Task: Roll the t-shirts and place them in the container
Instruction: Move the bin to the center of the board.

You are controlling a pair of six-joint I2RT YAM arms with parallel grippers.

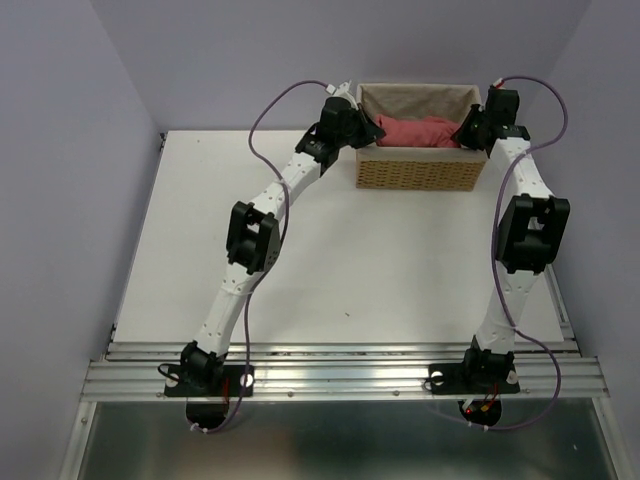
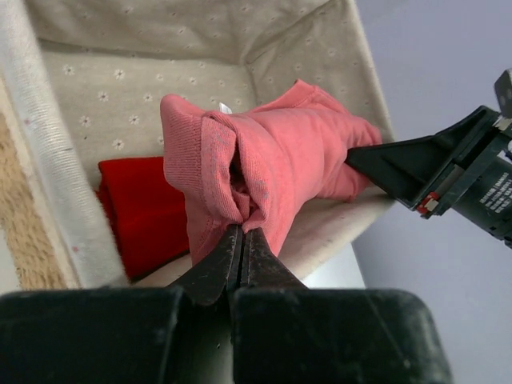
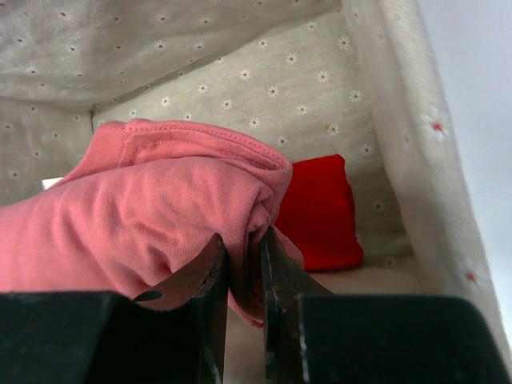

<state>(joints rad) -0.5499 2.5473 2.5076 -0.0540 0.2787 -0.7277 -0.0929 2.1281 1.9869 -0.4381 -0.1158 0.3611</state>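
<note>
A rolled salmon-red t-shirt (image 1: 418, 131) lies lengthwise in the lined wicker basket (image 1: 420, 176) at the table's far edge, held at both ends. My left gripper (image 1: 366, 128) pinches its left end: in the left wrist view the fingertips (image 2: 242, 234) are shut on a fold of the t-shirt (image 2: 272, 160). At the other end, my right gripper (image 1: 468, 133) grips it; the right wrist view shows its gripper (image 3: 244, 244) shut on a bunch of the t-shirt (image 3: 144, 212). Whether the roll touches the basket floor I cannot tell.
A darker red folded cloth (image 2: 140, 210) (image 3: 320, 210) lies on the basket floor beside the roll. The basket's flowered fabric lining (image 3: 240, 88) rises close round both grippers. The white table (image 1: 380, 270) spreads in front of the basket, and purple walls stand behind it.
</note>
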